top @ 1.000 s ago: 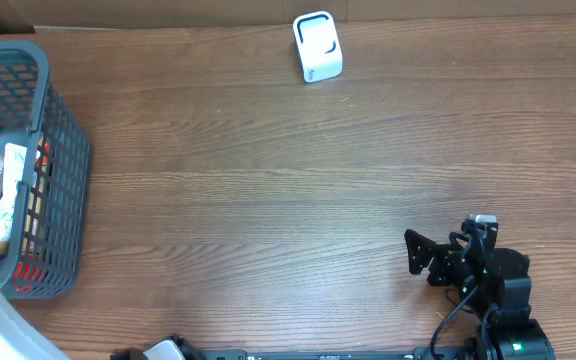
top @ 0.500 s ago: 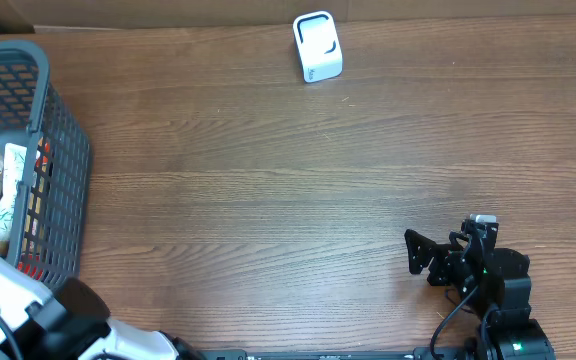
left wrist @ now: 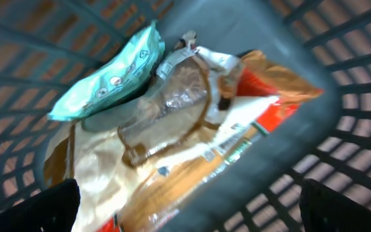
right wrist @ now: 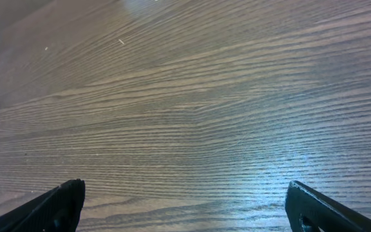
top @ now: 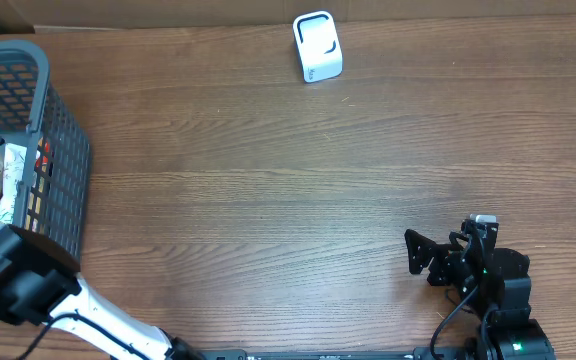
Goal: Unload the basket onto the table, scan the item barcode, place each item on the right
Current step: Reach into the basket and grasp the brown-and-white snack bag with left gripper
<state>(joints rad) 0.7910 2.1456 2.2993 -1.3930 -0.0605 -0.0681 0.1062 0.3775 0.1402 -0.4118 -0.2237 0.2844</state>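
Crinkled snack packets [left wrist: 172, 122] overlap in the grey mesh basket [top: 63, 150] at the left edge of the wooden worktop [top: 268, 200]; the left gripper [left wrist: 189, 209], spread wide above, might pinch two.

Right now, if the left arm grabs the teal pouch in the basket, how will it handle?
Probably floppy and light: the teal pouch looks like a thin, flat film pack. Its smooth film may slip. It lies on loose crinkled packets in the basket, so it may shift when touched.
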